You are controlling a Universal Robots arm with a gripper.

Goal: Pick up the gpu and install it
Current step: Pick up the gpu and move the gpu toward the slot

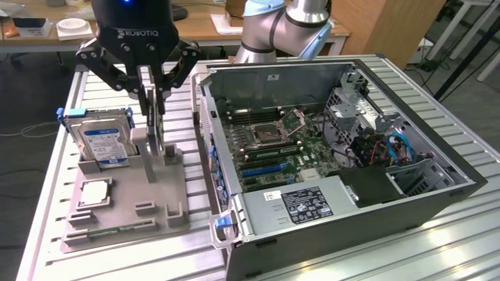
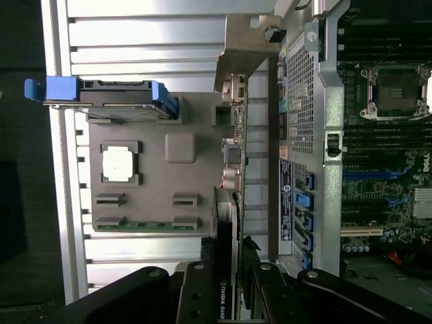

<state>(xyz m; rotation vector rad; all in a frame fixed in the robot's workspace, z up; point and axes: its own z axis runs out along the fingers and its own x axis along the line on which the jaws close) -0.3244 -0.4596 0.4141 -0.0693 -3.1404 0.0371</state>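
From the exterior view's left: hard drive w/ blue label stands in its cradle at the far end of the grey tray. Nearer on the tray are a square chip and a memory stick lying in its groove.

Next, over the tray's case-side edge, is the gripper, pointing straight down. Jaws are mostly closed, pinched on both flat faces of the gpu. The gpu stands on edge, upright, lower end down by the tray's two posts. Can't tell if its bottom edge is clear of them.

Wrist view shows the gpu edge-on between the gripper fingers, metal bracket at the far end, card running alongside the tray edge just beside the case's back panel.

Exterior view's right: open case lies on its side, board facing up, blue slots free.

Step in hand, as I read it, is getting the gpu out of the tray. To do it well:
- Pull straight up, no twist, so the card doesn't bind on the posts.
- Hold it vertical; grip looks centred enough, but a thin card can pivot.
- Watch the case wall, which is close by.
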